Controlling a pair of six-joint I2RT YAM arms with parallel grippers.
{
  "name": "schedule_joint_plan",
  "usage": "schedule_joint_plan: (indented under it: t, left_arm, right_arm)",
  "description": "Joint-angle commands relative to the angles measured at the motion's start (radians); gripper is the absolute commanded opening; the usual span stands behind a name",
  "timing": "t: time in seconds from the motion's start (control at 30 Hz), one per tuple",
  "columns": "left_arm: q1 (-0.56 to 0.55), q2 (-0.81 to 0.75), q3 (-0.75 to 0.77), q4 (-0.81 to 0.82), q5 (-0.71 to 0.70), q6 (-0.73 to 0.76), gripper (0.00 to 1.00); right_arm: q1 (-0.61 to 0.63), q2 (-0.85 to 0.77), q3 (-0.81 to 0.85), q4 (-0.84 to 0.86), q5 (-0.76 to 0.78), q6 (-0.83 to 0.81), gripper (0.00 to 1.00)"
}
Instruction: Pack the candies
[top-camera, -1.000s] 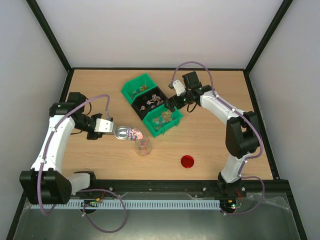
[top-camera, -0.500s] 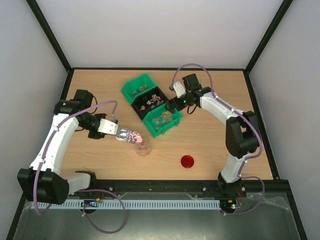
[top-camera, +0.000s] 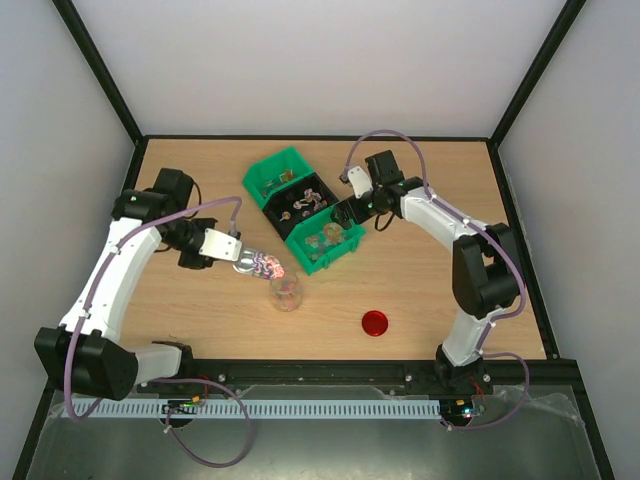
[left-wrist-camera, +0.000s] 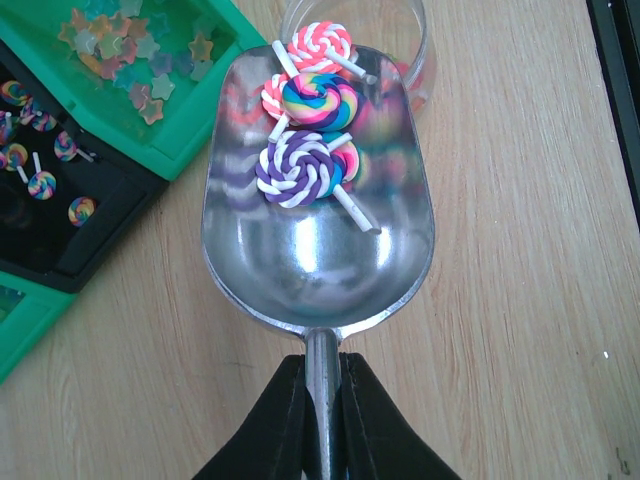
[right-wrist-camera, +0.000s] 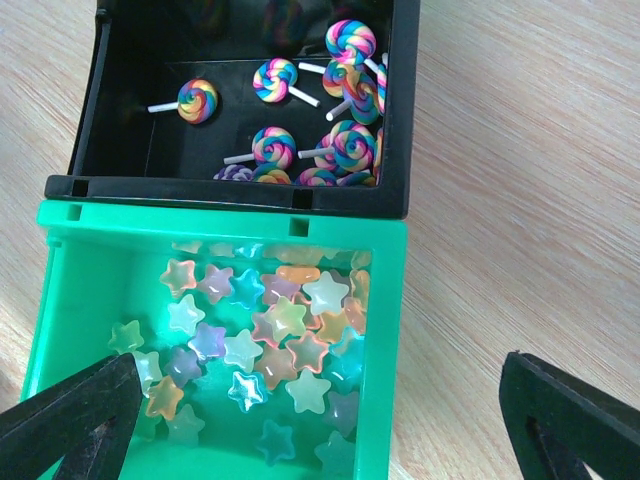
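My left gripper (top-camera: 225, 247) (left-wrist-camera: 322, 365) is shut on the handle of a metal scoop (top-camera: 256, 263) (left-wrist-camera: 318, 250). The scoop carries about five swirled lollipop candies (left-wrist-camera: 305, 150) near its front lip. Its tip is over the mouth of the small clear jar (top-camera: 286, 291) (left-wrist-camera: 418, 62), which holds some pink pieces. My right gripper (top-camera: 352, 206) (right-wrist-camera: 320, 430) is open and empty above the green bin (top-camera: 327, 240) (right-wrist-camera: 385, 350) of star candies (right-wrist-camera: 285, 330). More lollipops (right-wrist-camera: 340, 150) lie in the black bin (top-camera: 303, 200) (right-wrist-camera: 230, 185).
A second green bin (top-camera: 275, 175) stands behind the black one. The red round lid (top-camera: 375, 323) lies on the table right of the jar. In the left wrist view the star bin (left-wrist-camera: 190, 150) and black bin (left-wrist-camera: 60, 240) are left of the scoop.
My left arm has carried the scoop a little right and forward, so its tip now reaches the jar. The right gripper has barely moved.
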Motion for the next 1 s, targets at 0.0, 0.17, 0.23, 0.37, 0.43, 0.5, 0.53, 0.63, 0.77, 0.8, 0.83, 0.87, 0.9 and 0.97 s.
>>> schedule_joint_plan:
  t: [0.0, 0.17, 0.23, 0.37, 0.43, 0.5, 0.53, 0.63, 0.77, 0.8, 0.83, 0.87, 0.9, 0.97]
  left_arm:
    - [-0.030, 0.008, 0.036, -0.019, -0.020, -0.013, 0.02]
    - [-0.081, -0.002, 0.026, -0.004, -0.069, -0.042, 0.02]
    - [-0.099, -0.003, 0.026, 0.009, -0.087, -0.065, 0.02]
    - [-0.134, 0.008, 0.038, 0.018, -0.129, -0.109, 0.02]
    - [-0.148, 0.008, 0.043, 0.018, -0.144, -0.112, 0.02]
    - [-0.161, 0.003, 0.043, 0.021, -0.160, -0.111, 0.02]
    - [-0.170, 0.001, 0.044, 0.021, -0.170, -0.111, 0.02]
    - [-0.202, -0.007, 0.038, 0.032, -0.212, -0.116, 0.02]
    - [-0.226, -0.005, 0.056, 0.038, -0.244, -0.130, 0.02]
    - [-0.230, -0.004, 0.059, 0.038, -0.251, -0.130, 0.02]
    - [-0.236, -0.004, 0.064, 0.036, -0.255, -0.133, 0.02]
    - [-0.238, -0.002, 0.067, 0.036, -0.259, -0.132, 0.02]
    - [-0.243, -0.002, 0.070, 0.035, -0.261, -0.132, 0.02]
    - [-0.251, -0.002, 0.074, 0.036, -0.269, -0.132, 0.02]
  right_arm:
    - [0.004, -0.042, -0.019, 0.004, 0.012, 0.001, 0.99]
    - [0.005, -0.046, -0.022, 0.005, 0.014, -0.001, 0.99]
    - [0.004, -0.047, -0.024, 0.006, 0.015, 0.000, 0.99]
    - [0.004, -0.050, -0.031, 0.010, 0.015, 0.001, 0.99]
    - [0.004, -0.051, -0.034, 0.013, 0.015, 0.002, 0.99]
    - [0.004, -0.052, -0.035, 0.013, 0.015, 0.003, 0.99]
    - [0.004, -0.051, -0.036, 0.014, 0.015, 0.002, 0.99]
    - [0.004, -0.052, -0.036, 0.015, 0.013, 0.003, 0.99]
    - [0.004, -0.054, -0.041, 0.021, 0.008, 0.003, 0.99]
    - [0.004, -0.054, -0.040, 0.021, 0.009, 0.004, 0.99]
    - [0.004, -0.053, -0.040, 0.021, 0.009, 0.003, 0.99]
    - [0.004, -0.052, -0.039, 0.021, 0.009, 0.002, 0.99]
    - [0.004, -0.051, -0.038, 0.022, 0.007, 0.002, 0.98]
    - [0.004, -0.049, -0.037, 0.024, 0.006, 0.000, 0.99]
